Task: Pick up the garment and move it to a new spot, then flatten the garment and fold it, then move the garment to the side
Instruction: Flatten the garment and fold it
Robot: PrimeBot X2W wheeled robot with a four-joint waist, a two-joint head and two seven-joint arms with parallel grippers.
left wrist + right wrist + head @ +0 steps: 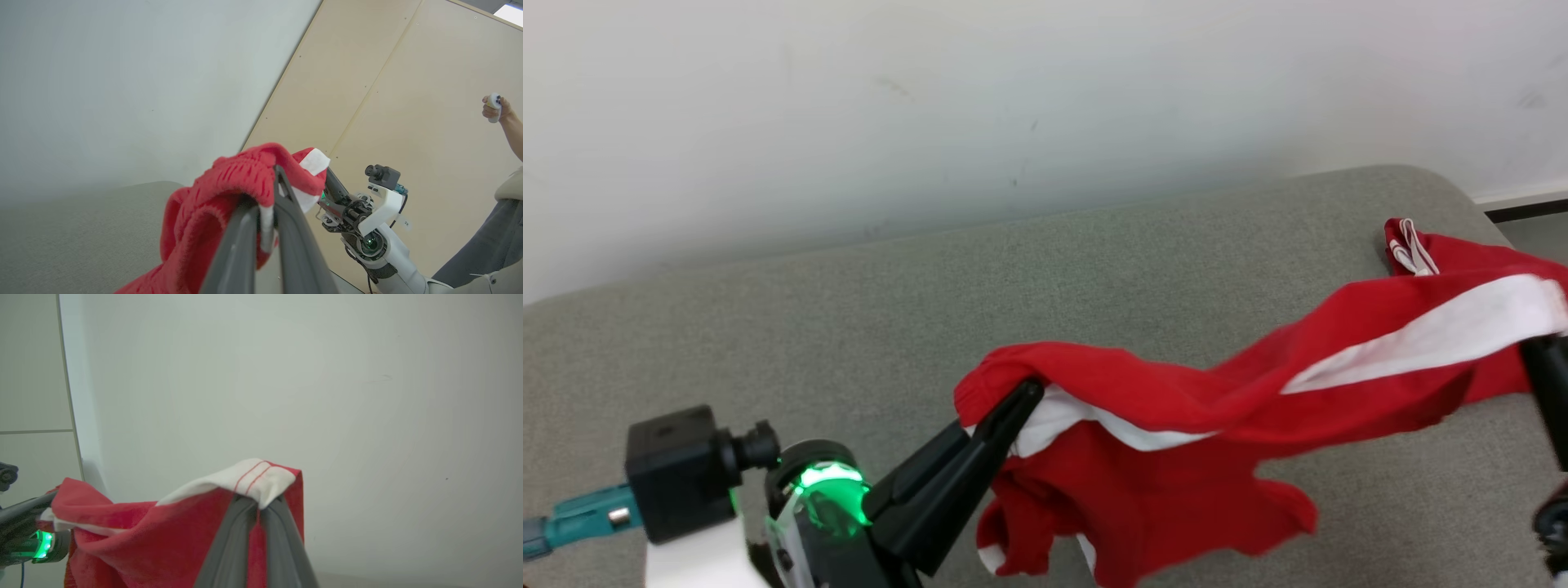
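Observation:
The garment (1176,408) is red with a white stripe and hangs stretched in the air between both grippers, above the grey padded surface (849,310). My left gripper (1031,390) is shut on its red hem at the lower middle of the head view. In the left wrist view the cloth (229,183) drapes over that gripper (276,175). At the right edge of the head view, my right gripper (1535,347) is shut on the white band. The right wrist view shows that gripper (258,504) pinching the garment (163,531) by the white band with red stitching. A loose fold droops below the left gripper.
A white wall (931,98) runs behind the grey surface, whose rounded far right corner (1445,188) lies beside the garment's right end. A tan panel wall (388,102) stands to the robot's right. A person's hand (494,107) holds a small controller there.

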